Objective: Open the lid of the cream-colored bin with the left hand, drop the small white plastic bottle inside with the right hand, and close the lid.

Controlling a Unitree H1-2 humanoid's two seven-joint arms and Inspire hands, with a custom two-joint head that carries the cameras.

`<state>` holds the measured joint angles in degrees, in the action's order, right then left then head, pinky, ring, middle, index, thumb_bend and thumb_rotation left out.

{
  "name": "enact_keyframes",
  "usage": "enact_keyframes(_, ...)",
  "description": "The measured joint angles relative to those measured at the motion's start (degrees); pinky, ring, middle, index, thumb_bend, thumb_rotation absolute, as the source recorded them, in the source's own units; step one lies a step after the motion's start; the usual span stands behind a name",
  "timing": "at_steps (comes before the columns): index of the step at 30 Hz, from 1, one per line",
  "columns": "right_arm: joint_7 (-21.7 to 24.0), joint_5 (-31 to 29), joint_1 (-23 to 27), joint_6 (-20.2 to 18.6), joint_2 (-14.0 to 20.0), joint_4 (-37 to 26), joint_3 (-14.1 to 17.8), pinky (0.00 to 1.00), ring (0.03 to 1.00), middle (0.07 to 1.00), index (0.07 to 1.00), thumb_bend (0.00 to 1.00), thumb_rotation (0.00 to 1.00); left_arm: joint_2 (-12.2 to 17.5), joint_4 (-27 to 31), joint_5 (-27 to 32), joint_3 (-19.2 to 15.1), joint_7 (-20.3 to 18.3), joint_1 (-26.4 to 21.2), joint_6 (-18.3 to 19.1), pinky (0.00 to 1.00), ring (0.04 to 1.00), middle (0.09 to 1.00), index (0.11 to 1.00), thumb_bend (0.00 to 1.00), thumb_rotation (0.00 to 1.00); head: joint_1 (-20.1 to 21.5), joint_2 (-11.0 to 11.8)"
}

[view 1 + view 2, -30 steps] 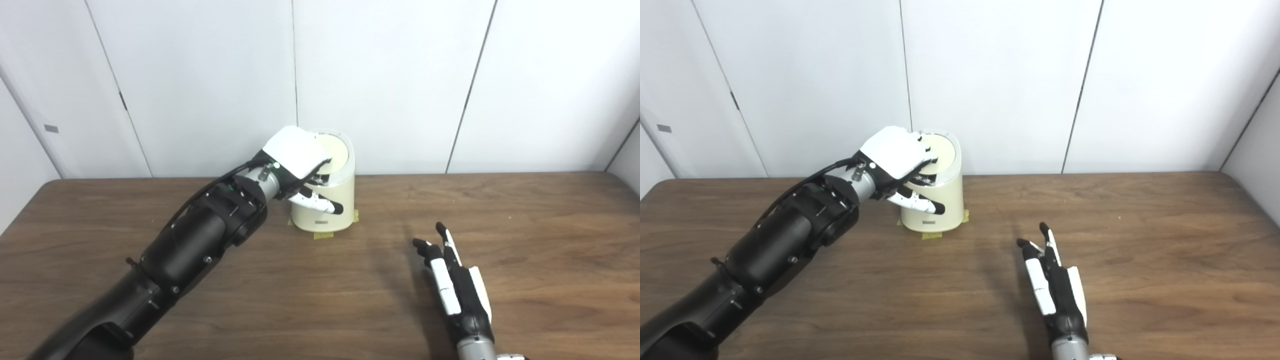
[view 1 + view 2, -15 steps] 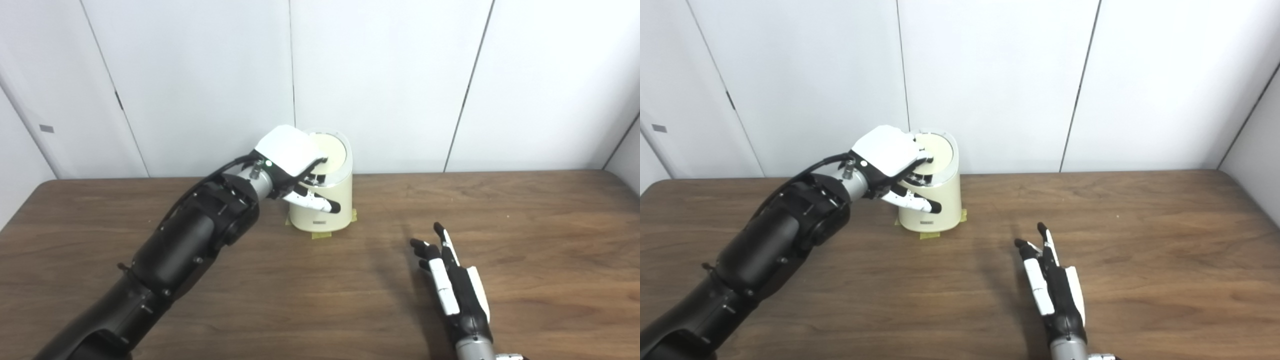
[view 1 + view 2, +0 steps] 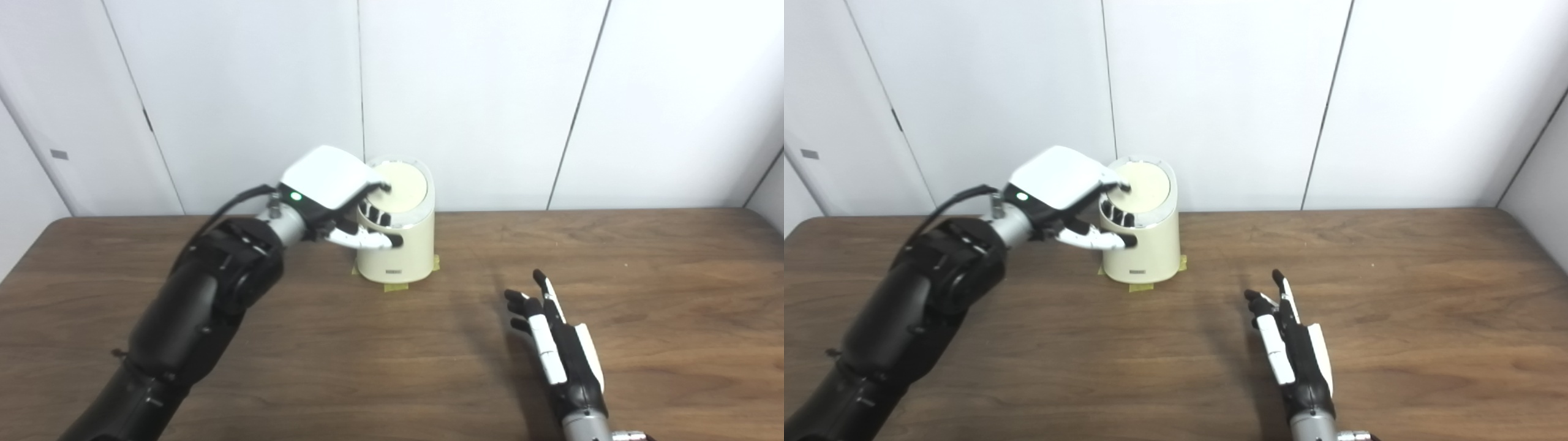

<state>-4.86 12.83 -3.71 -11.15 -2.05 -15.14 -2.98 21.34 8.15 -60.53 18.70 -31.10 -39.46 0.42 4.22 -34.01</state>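
The left hand (image 3: 331, 187) is lifting away from the near-left edge of the cream-coloured plastic bin (image 3: 398, 245), which stands on strips of yellowish tape (image 3: 395, 286) at the back of the dark wood-grain counter (image 3: 392, 367), close to the white panelled wall (image 3: 478, 92). Its fingers (image 3: 373, 215) curl down over the rim with their tips lifted off the flat round lid (image 3: 401, 187), while the thumb stretches out across the front of the bin's wall just below them. The fingers neither press on the lid nor grip it; they enclose nothing.

The lid lies flat and shut within its shiny ring, so I judge the step in hand to be the lid work at the top of the bin. To do it well, the fingers ought to bear on the edge nearest them, with the thumb steadying the wall beneath so the light bin does not tip or slide off its tape. A gentle, straight push looks safer than a sweeping one.

The right hand (image 3: 1292, 355) lies well apart from the bin, low over the counter toward the near side, its fingers (image 3: 1268, 312) spread and straight, holding nothing. The small white plastic bottle is nowhere in view, neither by those fingers nor on the counter around them. With the lid down, what the bin holds cannot be seen; the bottle may already be inside, but that is only a guess.
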Motion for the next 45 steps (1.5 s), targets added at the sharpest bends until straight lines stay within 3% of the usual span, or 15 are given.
enact_keyframes(6, 0.8, -0.45, 0.0, -0.19, 0.51, -0.05, 0.15, 0.74, 0.839, 0.845, 0.991, 0.6, 1.0, -3.52, 5.74, 2.55, -5.06, 4.19, 5.4, 3.22, 0.72, 0.835, 0.849, 0.854, 0.53, 0.78, 0.0, -0.35)
enact_keyframes(10, 1.27, -1.16, -0.01, -0.42, 0.6, -0.39, 0.18, 0.73, 0.839, 0.856, 0.986, 0.58, 1.0, -5.1, 9.26, 6.77, -8.48, 5.89, 10.81, 4.65, 0.74, 0.846, 0.847, 0.852, 0.51, 0.75, 0.09, -0.62)
enact_keyframes(12, 1.83, -1.53, -0.02, -0.48, 0.87, -0.6, 0.21, 0.75, 0.841, 0.859, 0.983, 0.59, 1.0, -5.63, 11.53, 9.0, -10.97, 6.57, 14.25, 6.03, 0.76, 0.855, 0.854, 0.858, 0.52, 0.81, -0.17, -0.88)
enact_keyframes(17, 2.21, -2.17, -0.06, -1.29, 1.37, -0.82, 0.31, 0.74, 0.842, 0.865, 0.978, 0.59, 1.0, -6.96, 15.54, 14.95, -15.53, 6.2, 20.36, 12.56, 0.78, 0.872, 0.868, 0.856, 0.5, 0.81, 0.0, -0.88)
enact_keyframes(23, 2.79, -2.64, 0.0, -1.48, 1.38, -1.13, 0.32, 0.73, 0.854, 0.876, 0.985, 0.57, 1.0, -11.7, 18.82, 27.51, -20.99, 7.42, 25.66, 18.91, 0.83, 0.883, 0.884, 0.901, 0.41, 0.79, -0.09, -1.32)
enact_keyframes(26, 3.0, -3.27, 0.01, -1.69, 1.41, -2.26, 0.78, 0.72, 0.856, 0.881, 0.991, 0.55, 1.0, -13.9, 18.81, 32.52, -22.15, 8.99, 30.2, 19.57, 0.84, 0.896, 0.89, 0.916, 0.38, 0.77, -0.17, -1.32)
enact_keyframes(35, 3.2, -5.44, -0.12, -3.05, 1.5, -4.33, 2.26, 0.78, 0.898, 0.907, 0.993, 0.58, 1.0, -15.6, 16.21, 44.19, -25.22, 15.14, 43.23, 19.89, 0.86, 0.901, 0.914, 0.923, 0.34, 0.79, -0.09, -2.02)
enact_keyframes(39, 3.66, -6.95, -0.92, -3.64, 1.66, -4.55, 2.75, 0.81, 0.912, 0.916, 0.994, 0.6, 1.0, -16.54, 14.53, 51.26, -27.62, 18.78, 44.16, 16.67, 0.87, 0.892, 0.904, 0.923, 0.37, 0.77, 0.0, -2.28)
enact_keyframes(45, 3.89, -9.69, -1.18, -2.58, 2.14, -4.86, 4.75, 0.82, 0.928, 0.93, 0.986, 0.62, 1.0, -16.88, 11.39, 57.1, -27.94, 22.36, 45.4, 11.96, 0.9, 0.9, 0.921, 0.951, 0.39, 0.81, 0.44, -2.81)
